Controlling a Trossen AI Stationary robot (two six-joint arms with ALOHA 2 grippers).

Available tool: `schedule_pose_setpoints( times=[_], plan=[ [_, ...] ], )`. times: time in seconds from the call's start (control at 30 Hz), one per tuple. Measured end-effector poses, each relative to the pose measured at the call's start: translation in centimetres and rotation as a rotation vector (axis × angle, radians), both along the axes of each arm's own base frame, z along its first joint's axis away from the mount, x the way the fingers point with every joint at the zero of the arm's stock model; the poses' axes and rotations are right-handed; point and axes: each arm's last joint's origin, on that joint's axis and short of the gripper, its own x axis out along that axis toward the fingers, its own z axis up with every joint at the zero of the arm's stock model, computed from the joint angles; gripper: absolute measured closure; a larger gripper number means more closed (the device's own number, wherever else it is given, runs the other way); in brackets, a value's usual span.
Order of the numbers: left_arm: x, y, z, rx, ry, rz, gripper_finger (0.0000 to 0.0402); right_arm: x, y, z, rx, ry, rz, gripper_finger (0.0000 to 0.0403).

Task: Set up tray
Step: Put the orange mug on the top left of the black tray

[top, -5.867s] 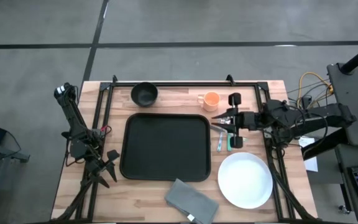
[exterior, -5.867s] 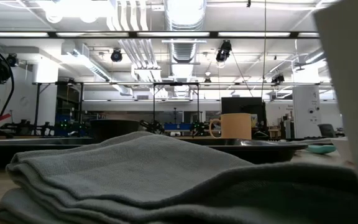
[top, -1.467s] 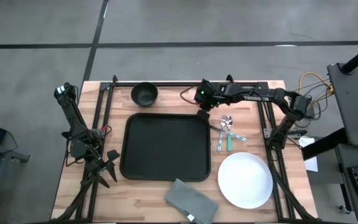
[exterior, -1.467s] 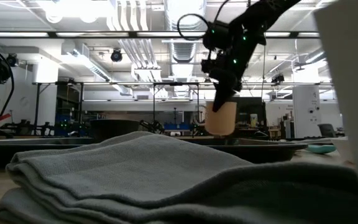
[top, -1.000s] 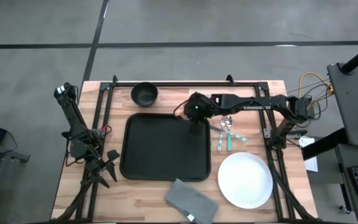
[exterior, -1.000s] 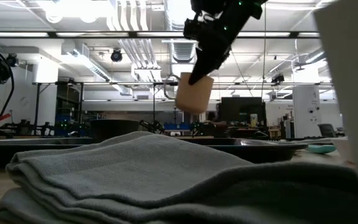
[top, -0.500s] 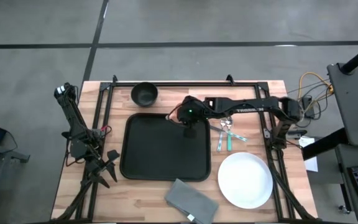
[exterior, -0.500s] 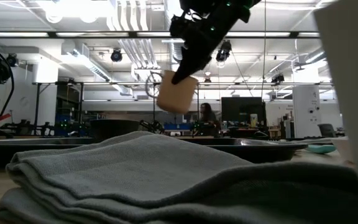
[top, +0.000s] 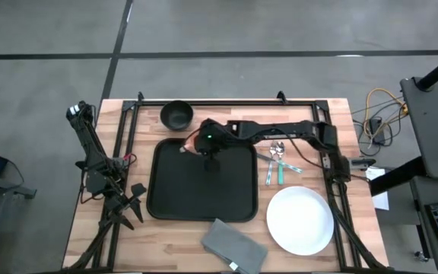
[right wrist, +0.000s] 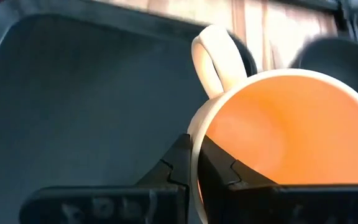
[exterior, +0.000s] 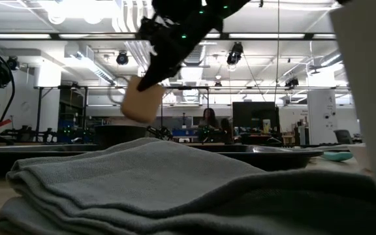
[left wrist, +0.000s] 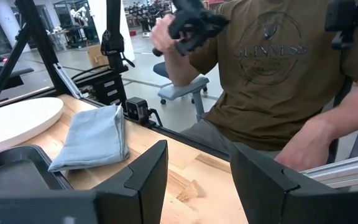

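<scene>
The black tray (top: 204, 190) lies in the middle of the table. My right gripper (top: 196, 146) reaches over the tray's far left part and is shut on a cup (exterior: 139, 103), cream outside and orange inside (right wrist: 272, 137). In the low view the cup hangs tilted below the gripper (exterior: 150, 79), clear of the tray. The high view hides most of the cup under the gripper. My left gripper (left wrist: 194, 180) is open and empty near the table's left near corner (top: 131, 202). My right gripper pinches the cup's rim (right wrist: 194, 134) beside the handle (right wrist: 219, 59), one finger (right wrist: 225, 171) inside the cup and one (right wrist: 173, 165) outside. It comes from above, slanting. The cup hangs tilted below the fingers, lifted clear above the tray.
A black bowl (top: 176, 115) stands beyond the tray's far left corner. Spoons (top: 276, 164) lie right of the tray, and a white plate (top: 300, 220) stands near the right near corner. A grey folded napkin (top: 234, 245) lies at the near edge. A person sits beyond the table (left wrist: 272, 81).
My right gripper has carried the cup toward the table's left edge, from over the tray's far right corner to over its far left part. The cup stays lifted clear and tilted.
</scene>
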Motion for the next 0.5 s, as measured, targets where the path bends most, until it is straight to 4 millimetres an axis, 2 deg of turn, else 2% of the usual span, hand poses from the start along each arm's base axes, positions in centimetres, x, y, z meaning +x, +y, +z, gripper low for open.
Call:
schedule_pose_setpoints(
  times=[0.23, 0.5],
  plan=[
    [0.0, 0.0, 0.0, 0.0, 0.0, 0.0, 0.0246, 4.1, 0.8, -0.9, 0.034, -0.051, 0.124, 0.0394],
    [0.0, 0.0, 0.0, 0.0, 0.0, 0.0, 0.0246, 7.1, 0.8, -2.7, -0.005, -0.057, 0.159, 0.0394]
  ],
)
